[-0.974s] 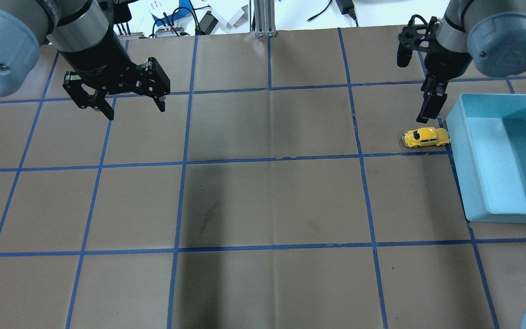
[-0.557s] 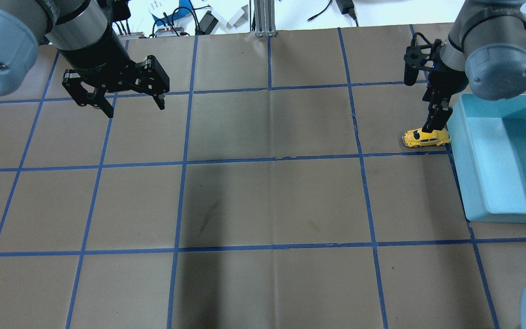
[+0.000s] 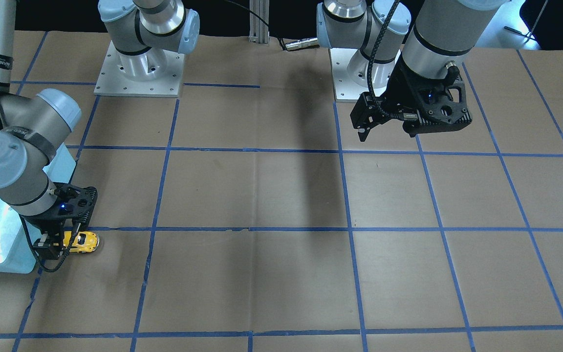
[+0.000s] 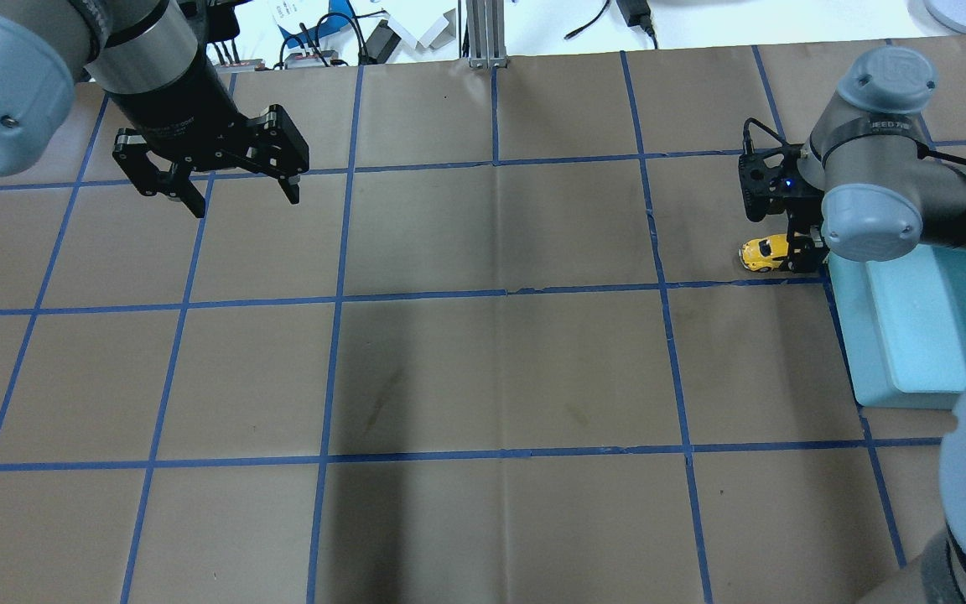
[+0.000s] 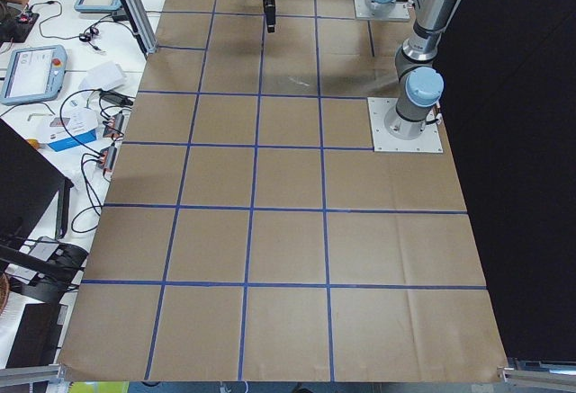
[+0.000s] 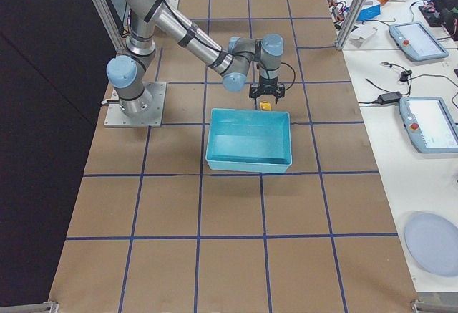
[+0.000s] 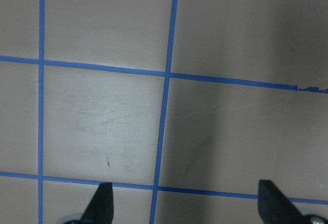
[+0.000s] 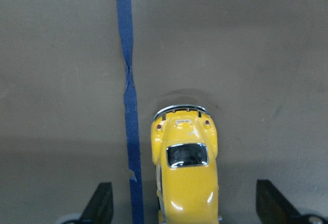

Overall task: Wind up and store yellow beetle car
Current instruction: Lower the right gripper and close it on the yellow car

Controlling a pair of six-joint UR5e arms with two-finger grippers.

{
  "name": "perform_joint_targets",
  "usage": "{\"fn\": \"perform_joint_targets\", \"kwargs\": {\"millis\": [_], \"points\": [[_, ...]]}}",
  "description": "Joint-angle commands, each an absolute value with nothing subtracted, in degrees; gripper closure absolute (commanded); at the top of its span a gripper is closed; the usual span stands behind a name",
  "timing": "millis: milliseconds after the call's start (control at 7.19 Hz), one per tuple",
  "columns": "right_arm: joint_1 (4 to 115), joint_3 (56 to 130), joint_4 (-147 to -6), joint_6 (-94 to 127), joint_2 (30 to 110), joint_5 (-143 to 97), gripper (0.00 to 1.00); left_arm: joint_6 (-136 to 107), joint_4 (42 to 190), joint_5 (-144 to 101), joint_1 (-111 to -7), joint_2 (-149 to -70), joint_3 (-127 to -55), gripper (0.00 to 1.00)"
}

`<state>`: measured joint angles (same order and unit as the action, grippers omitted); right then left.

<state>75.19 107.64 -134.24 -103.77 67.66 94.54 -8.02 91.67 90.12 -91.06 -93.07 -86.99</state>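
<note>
The yellow beetle car stands on the brown paper right next to the teal bin. It also shows in the front view and the right side view. My right gripper is low over the half of the car nearest the bin. In the right wrist view its open fingers stand on either side of the car, apart from it. My left gripper hangs open and empty above the far left of the table. The left wrist view shows its fingertips over bare paper.
The teal bin sits at the table's right side, partly hidden by my right arm in the overhead view. Blue tape lines grid the paper. Cables and small devices lie beyond the far edge.
My right arm has swung over the bin and lowered its gripper from above and behind the car down around it. The car has not moved. The left gripper has stayed almost still.
</note>
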Motion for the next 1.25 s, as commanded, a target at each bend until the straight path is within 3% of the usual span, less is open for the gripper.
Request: {"fn": "perform_joint_targets", "kwargs": {"millis": [0, 278, 696, 835, 1113], "points": [[74.97, 108.72, -136.41, -104.24, 66.98, 95.18, 0.08, -8.00, 91.58, 90.26, -91.14, -93.08, -87.01, 0.00], [74.36, 109.25, -137.37, -104.33, 66.62, 95.10, 0.25, -8.00, 91.58, 90.26, -91.14, -93.08, -87.10, 0.00], [74.36, 109.25, -137.37, -104.24, 66.71, 94.57, 0.85, -8.09, 91.58, 90.26, -91.14, -92.99, -87.19, 0.00], [74.36, 109.25, -137.29, -104.24, 66.80, 94.48, 0.93, -8.09, 91.50, 90.26, -91.14, -93.08, -87.19, 0.00], [75.05, 107.94, -136.94, -103.28, 68.28, 91.61, 0.96, -8.00, 91.58, 90.26, -91.14, -92.99, -87.19, 0.00]]}}
